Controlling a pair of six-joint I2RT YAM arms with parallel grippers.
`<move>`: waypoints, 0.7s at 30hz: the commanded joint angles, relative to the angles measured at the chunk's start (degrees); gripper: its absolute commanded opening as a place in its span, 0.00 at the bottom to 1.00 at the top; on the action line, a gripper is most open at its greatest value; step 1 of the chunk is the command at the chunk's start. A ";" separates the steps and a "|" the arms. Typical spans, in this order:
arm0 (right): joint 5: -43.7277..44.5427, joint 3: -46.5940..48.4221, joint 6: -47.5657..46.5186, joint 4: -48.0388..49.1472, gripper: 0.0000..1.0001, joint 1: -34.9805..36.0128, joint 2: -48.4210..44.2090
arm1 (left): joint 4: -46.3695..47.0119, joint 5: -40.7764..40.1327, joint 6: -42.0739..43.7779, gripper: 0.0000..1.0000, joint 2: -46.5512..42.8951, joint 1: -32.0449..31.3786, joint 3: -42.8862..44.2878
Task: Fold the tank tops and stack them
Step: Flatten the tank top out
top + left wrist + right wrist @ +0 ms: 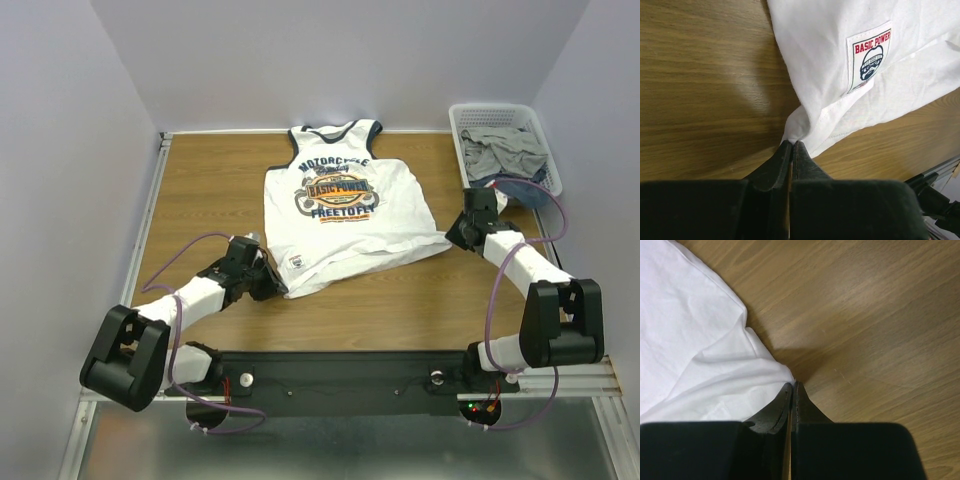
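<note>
We see left gripper (791,144) clamped shut on tank top (345,215) at near-left hem corner, beside "BASIC POWER" label (869,59). Tank top lies print-up, mid wooden table (210,190), neck at far side. Right gripper (792,385) pinched closed on near-right hem corner. White basket (500,107) at far right holds gray garment (505,150).

A white tank top (345,215) with navy neck and armhole trim lies face up on the wooden desk (200,200), neck toward the far edge. Its navy-orange "MOTORCYCLE" chest print (337,190) shows. The hem is rumpled, with a "BASIC POWER" label (869,62) near its left corner.
</note>
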 commanded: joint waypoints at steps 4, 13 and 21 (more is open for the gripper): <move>0.96 -0.37 -0.50 2.22 0.00 -0.48 -1.04 | -2.16 -1.66 0.67 0.23 -2.06 0.13 0.34; 1.31 -0.55 -0.67 2.22 0.00 -0.39 -0.78 | -8.14 -5.80 2.43 0.13 -3.38 0.13 3.42; 2.45 -0.55 -0.93 2.22 0.00 -0.39 -0.87 | -13.33 -11.23 0.68 0.01 -4.87 1.00 5.00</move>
